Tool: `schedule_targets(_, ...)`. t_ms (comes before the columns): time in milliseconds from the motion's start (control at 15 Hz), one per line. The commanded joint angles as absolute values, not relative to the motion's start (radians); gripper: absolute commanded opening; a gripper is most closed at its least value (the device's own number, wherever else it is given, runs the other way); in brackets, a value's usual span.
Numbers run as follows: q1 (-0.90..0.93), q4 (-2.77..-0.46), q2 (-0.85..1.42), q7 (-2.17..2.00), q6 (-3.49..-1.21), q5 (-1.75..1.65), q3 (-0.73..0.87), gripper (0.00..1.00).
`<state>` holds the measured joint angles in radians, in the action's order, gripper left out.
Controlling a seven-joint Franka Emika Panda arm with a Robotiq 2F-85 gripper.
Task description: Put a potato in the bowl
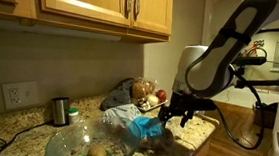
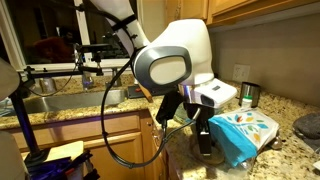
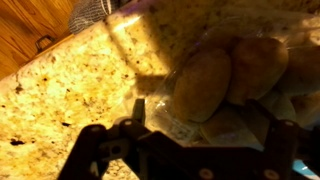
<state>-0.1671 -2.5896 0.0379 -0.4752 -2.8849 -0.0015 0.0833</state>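
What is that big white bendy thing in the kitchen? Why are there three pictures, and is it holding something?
It is a robot arm that a person steers. Two pictures come from cameras standing in the kitchen. The third comes from a camera on the arm's wrist, looking down past its end effector, the part that grabs. On the speckled stone counter lie a bag of potatoes, a big glass bowl and a small metal cup. The end effector is open above the bag and holds nothing.
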Motion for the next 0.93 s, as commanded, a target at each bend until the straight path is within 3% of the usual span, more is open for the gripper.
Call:
schedule_targets(0, -0.143, -2.555, 0.083, -0.484, -2.888, -0.015, 0.113, 1.0)
schedule_targets(867, -0.126, -2.403, 0.23, -0.397, -2.807, 0.162, 0.116, 1.0)
